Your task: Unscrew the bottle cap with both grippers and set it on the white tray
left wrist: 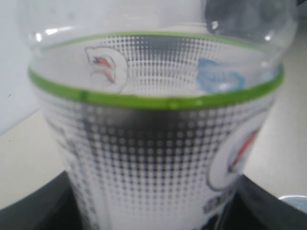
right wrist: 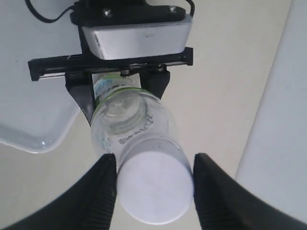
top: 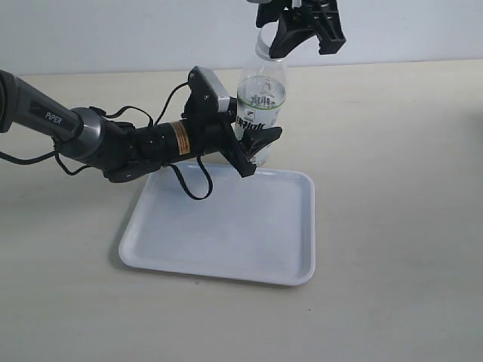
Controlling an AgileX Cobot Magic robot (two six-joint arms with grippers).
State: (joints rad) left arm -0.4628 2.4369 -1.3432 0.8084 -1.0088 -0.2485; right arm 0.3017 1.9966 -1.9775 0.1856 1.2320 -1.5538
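While your left claw [top: 260, 151] clamps the bottle [top: 263, 94] upright beside the white tray [top: 226, 249], the bottle cap [right wrist: 153, 187] sits between the fingers of your right claw [top: 304, 47]. Whether they pinch it, you cannot tell.

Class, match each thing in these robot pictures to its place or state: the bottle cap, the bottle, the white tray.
Things:
1. bottle cap
2. bottle
3. white tray

Places or states:
A. flat on the table
B. gripped at its label by the left gripper
C. on the bottle, between the fingers of the right gripper

Pairs: 1-C, 2-B, 3-A
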